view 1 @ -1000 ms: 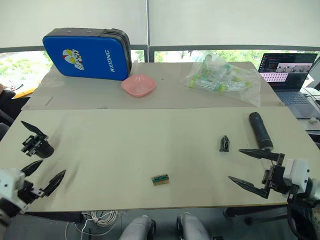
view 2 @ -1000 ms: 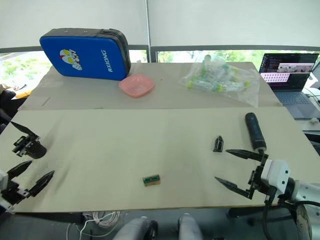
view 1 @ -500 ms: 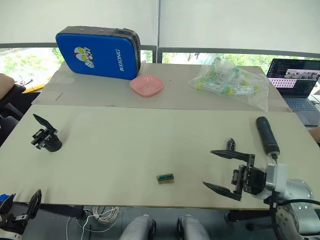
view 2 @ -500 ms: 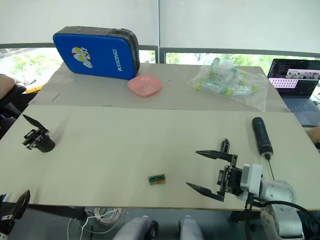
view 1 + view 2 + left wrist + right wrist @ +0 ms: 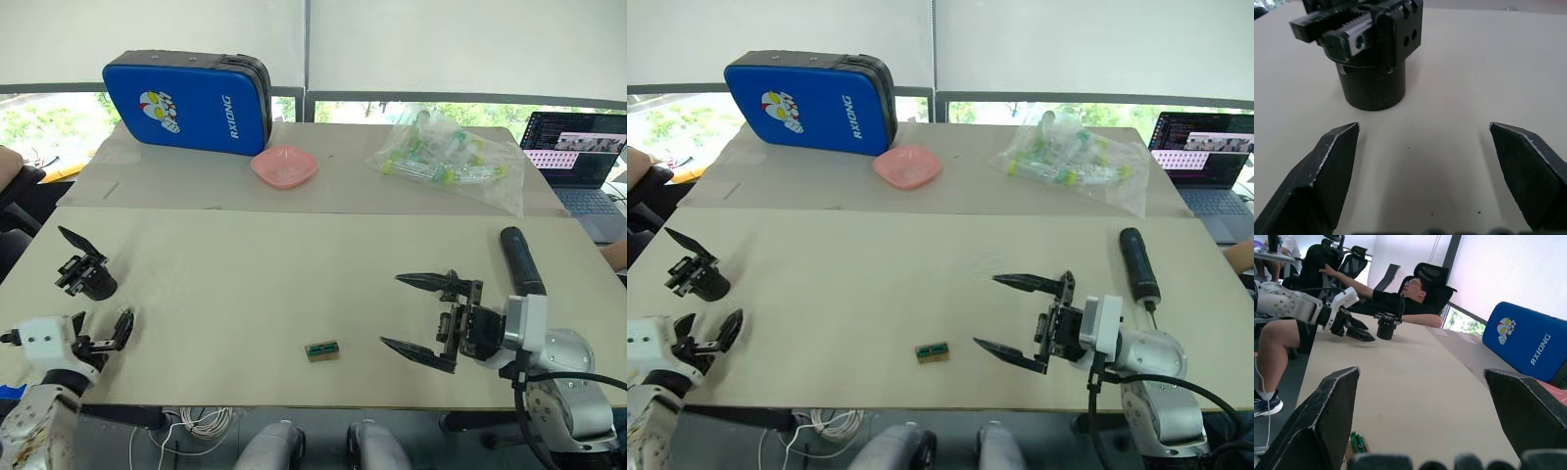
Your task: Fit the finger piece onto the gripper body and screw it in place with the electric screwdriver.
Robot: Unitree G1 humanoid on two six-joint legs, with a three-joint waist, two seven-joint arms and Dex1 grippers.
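left eye view: right tool (image 5: 426, 311) hovers over the counter (image 5: 255, 284) near its front edge, fingers spread wide, nothing between them. the finger piece (image 5: 452, 282) is barely visible, a small black tip just behind the upper finger; i cannot tell whether they touch. the electric screwdriver (image 5: 520, 260) lies toward the counter's right edge, just beyond that tool. the gripper body (image 5: 86, 276) stands near the left edge, pointed finger up. left tool (image 5: 106, 333) sits at the front-left corner, near the gripper body, released. a small green-topped block (image 5: 321, 350) lies near the front edge, between the two tools.

right eye view: same layout; the finger piece is hidden behind the right tool.

left wrist view: gripper body close ahead and off to one side of the spread, empty fingers (image 5: 1327, 166), not between them.

right wrist view: fingers wide apart and empty; the left tool and gripper body show far across the counter, with a seated person (image 5: 1396, 301) beyond it.

risks, as judged: the finger piece is small and partly occluded, so a blind close may nudge it away or pinch its taper and flip it. the screwdriver could roll if brushed. the left tool, off-centre, may topple the gripper body on closing.
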